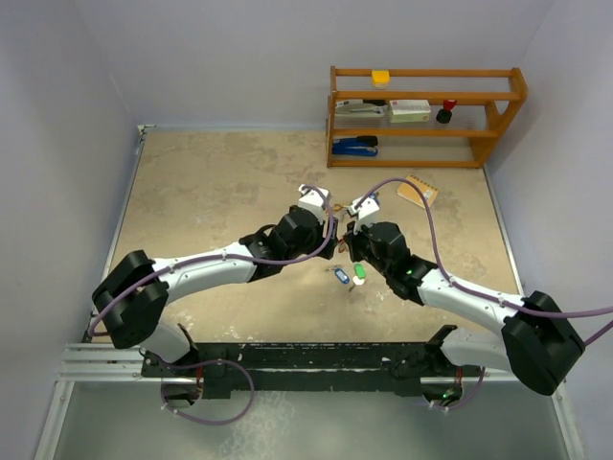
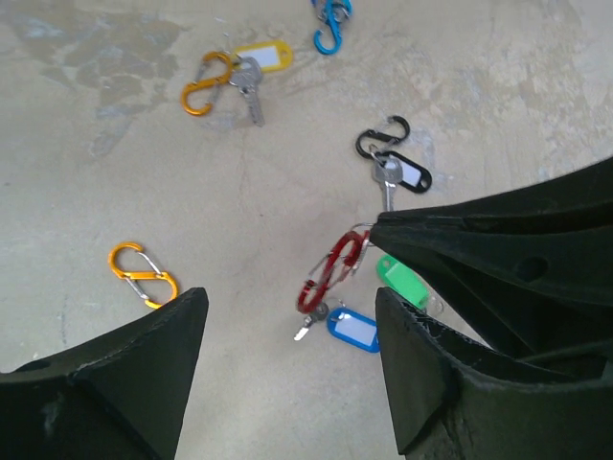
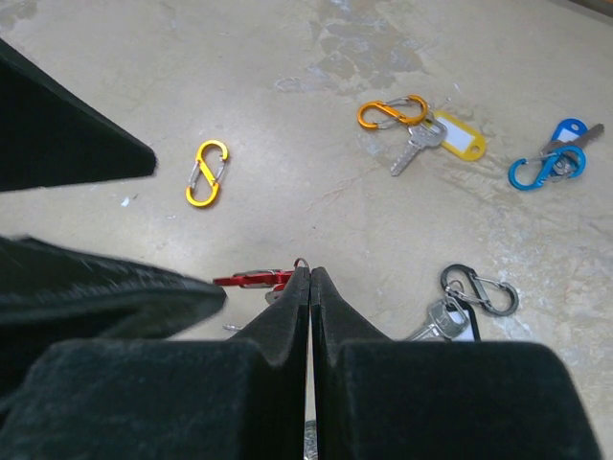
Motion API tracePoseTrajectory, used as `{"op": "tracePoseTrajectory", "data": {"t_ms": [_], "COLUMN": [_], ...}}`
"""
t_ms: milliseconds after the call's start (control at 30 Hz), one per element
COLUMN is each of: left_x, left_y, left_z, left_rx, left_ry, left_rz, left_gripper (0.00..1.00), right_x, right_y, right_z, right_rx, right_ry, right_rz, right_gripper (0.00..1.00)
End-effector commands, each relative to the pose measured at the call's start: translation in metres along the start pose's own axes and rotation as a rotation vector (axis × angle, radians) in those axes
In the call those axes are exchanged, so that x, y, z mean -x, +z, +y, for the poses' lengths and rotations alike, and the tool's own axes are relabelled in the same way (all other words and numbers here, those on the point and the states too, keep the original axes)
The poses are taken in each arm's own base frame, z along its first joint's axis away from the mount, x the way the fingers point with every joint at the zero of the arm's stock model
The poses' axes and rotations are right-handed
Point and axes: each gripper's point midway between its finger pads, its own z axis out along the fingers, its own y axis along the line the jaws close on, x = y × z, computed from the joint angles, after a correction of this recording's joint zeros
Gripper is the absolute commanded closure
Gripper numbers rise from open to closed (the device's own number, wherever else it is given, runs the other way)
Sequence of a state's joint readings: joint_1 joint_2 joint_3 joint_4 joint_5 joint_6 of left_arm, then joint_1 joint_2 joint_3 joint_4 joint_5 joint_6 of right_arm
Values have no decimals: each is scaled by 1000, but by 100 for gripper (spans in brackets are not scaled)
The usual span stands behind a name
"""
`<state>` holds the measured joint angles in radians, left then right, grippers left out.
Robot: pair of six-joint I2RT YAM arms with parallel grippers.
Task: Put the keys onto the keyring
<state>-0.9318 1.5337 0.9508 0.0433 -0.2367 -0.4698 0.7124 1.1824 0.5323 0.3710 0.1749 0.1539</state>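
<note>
Seen from above, the left arm (image 1: 201,264) comes in from the left and the right arm (image 1: 450,287) from the right. Their hands meet tip to tip over the middle of the tabletop (image 1: 211,192). A wooden shelf (image 1: 426,115) stands at the far right.

In the left wrist view, farthest left, a lone orange clip (image 2: 142,274) lies flat. The left hand (image 2: 287,311) is released, its fingers (image 2: 124,383) spread wide and touching nothing. Beyond it, a second orange clip (image 2: 206,84) lies with the yellow-tag key (image 2: 251,77) at its right end.

The red clip (image 2: 330,273) slants from lower left to upper right, in the gap ahead of the left hand's fingers. The blue-tag key (image 2: 352,329) sits at its lower end. The green-tag key (image 2: 400,278) is just right of it, partly hidden behind the right hand. Whether either key is threaded onto the red clip cannot be told.

A blue clip (image 2: 330,24) shows at the top edge. Right of the red clip lies a black clip (image 2: 383,136), with the black-tag key (image 2: 397,174) touching its lower end.

The right hand (image 3: 309,278) is clenched, its pads pressed together on the upper end of the red clip. A small wire loop shows at the tips.
</note>
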Motion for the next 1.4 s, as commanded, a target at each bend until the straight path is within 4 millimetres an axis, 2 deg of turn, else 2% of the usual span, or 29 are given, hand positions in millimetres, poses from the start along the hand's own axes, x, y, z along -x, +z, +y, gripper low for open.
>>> {"op": "tracePoseTrajectory", "data": {"t_ms": [0,133,300,500,933,967,1067,1200,1367], "left_x": [31,33,28,17,10,10,9,8,8], "left_y": [-15,-22,-20,-18,-19,-19,-20,-20,-19], "left_z": [21,43,59,67,80,81,83,85,85], "left_rx": [128,232,283,301,323,324,329,331,331], "left_ry": [-77,-109,-131,-135,-153,-154,-158,-164,-167], "left_rz": [-135,-169,-154,-133,-126,-127,-126,-127,-128], "left_gripper": [31,25,24,24,24,24,24,24,24], "right_x": [14,11,4,-3,-7,-6,-3,1,-3], "right_y": [-4,-2,6,18,43,44,44,38,29], "right_z": [-14,-23,-29,-30,-35,-36,-35,-33,-32], "right_rx": [-86,-141,-178,-192,-202,-204,-198,-182,-173], "right_ry": [25,33,44,54,70,74,80,89,100], "right_rz": [-40,-17,26,62,97,95,85,62,75], "right_gripper": [100,100,100,100,100,94,61,50,47]}}
